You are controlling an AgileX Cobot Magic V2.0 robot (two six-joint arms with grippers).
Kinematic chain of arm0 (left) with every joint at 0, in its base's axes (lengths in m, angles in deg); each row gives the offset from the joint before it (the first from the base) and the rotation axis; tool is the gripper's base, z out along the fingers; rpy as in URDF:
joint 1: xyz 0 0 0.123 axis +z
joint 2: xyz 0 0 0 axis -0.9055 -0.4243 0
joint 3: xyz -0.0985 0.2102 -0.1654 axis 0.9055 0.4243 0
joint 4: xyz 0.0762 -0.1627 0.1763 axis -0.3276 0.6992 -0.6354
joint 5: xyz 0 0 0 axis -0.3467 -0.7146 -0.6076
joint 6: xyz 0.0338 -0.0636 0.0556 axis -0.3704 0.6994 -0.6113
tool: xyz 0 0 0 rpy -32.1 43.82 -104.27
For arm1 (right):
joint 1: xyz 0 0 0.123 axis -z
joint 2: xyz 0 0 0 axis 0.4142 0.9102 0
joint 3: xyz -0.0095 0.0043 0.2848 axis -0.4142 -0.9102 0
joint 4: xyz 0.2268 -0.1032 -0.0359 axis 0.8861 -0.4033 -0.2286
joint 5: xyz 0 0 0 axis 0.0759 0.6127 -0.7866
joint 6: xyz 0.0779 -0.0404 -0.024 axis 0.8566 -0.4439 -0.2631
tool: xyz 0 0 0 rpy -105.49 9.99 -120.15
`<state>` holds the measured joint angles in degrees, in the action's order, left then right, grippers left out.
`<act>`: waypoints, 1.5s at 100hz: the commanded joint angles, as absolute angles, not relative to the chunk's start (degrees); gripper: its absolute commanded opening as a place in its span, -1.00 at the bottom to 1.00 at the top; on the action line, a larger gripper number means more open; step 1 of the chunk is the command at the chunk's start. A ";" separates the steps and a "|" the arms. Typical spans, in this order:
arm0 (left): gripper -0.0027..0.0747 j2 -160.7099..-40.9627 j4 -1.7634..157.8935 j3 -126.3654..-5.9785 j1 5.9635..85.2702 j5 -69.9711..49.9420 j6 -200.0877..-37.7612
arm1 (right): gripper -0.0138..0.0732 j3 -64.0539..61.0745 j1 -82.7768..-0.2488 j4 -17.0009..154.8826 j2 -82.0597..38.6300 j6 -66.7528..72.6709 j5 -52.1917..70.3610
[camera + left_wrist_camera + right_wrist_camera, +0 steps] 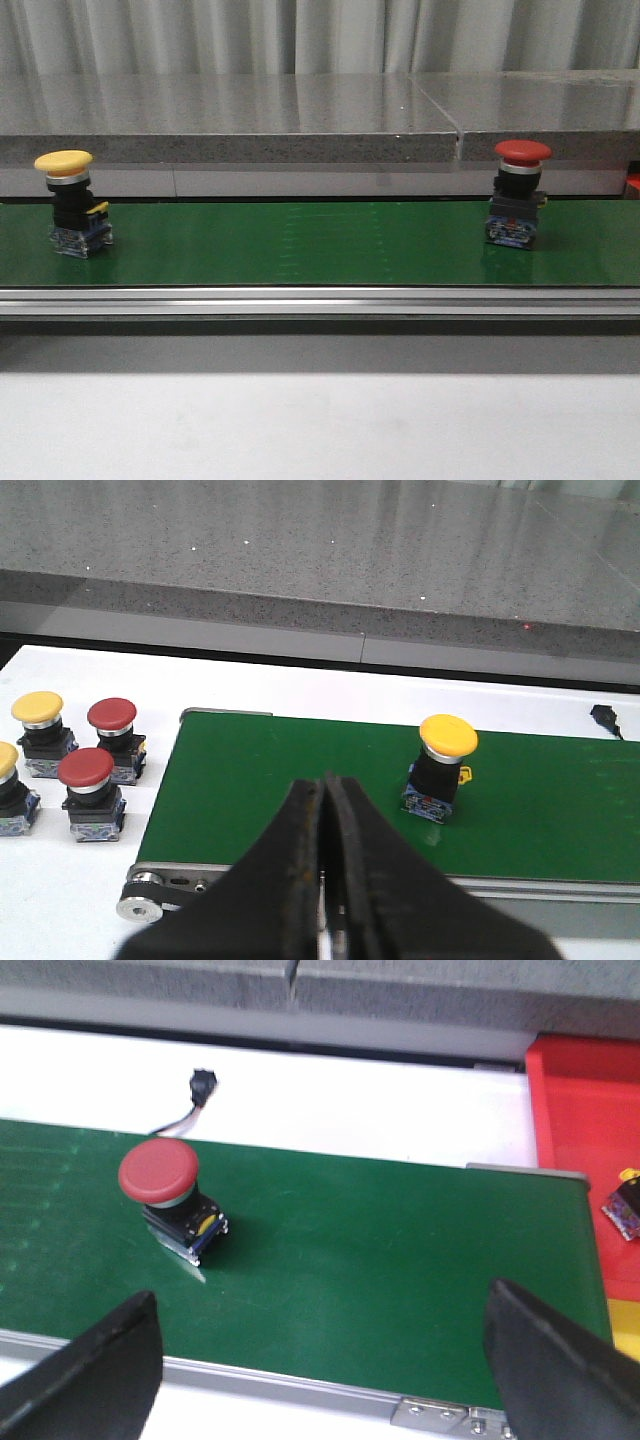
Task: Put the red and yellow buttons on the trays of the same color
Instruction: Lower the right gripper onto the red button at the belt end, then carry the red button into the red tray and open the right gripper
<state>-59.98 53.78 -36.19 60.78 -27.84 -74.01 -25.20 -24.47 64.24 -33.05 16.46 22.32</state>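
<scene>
Belt: a green conveyor belt (300, 245) is running across the front view, carrying one button near each end.
Yellow button: the yellow button (72, 203) is standing upright on the belt toward the left arm's side; the left wrist view is showing it just beyond the claw.
Red button: the red button (518, 194) is standing upright on the belt toward the right arm's side, a little ahead of the right claw.
Left claw: the left claw (325, 880) is hanging over the belt's near edge with its fingers pressed together, gripping nothing.
Right claw: the right claw (320, 1360) is hovering spread wide over the belt, also gripping nothing.
Spare buttons: four more buttons, red and yellow, are waiting on the white desk (60, 880) off the belt's end (not on any tray).
Trays: a red tray (585, 1120) is sitting past the belt's end by the right arm, a small part already lying in it; a sliver of yellow is showing below it, possibly the yellow tray.
Step in hand: I am judging this as the approach before a pick, nothing lifted yet.
Next move: the right claw is looking best placed, needing to drop around the red button; the left one would be needing to spread first.
</scene>
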 commanded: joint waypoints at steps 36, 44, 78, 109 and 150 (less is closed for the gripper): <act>-0.98 -60.41 53.89 -37.74 60.20 -23.64 -73.93 | 0.80 -13.75 -25.40 64.70 -12.89 11.84 25.97; -0.98 -60.41 53.89 -37.74 60.20 -23.64 -73.93 | 0.80 -12.82 -26.84 64.70 -10.67 11.84 26.02; -0.98 -60.41 53.89 -37.74 60.20 -23.64 -73.93 | 0.80 -6.83 -28.80 64.40 -1.32 11.77 24.63; -0.98 -60.41 53.89 -37.74 60.20 -23.64 -73.93 | 0.26 -0.55 -28.80 64.34 5.67 11.57 29.94; -0.98 -60.41 53.89 -37.74 60.20 -23.64 -73.93 | -0.57 11.43 -25.87 64.34 5.47 11.62 40.83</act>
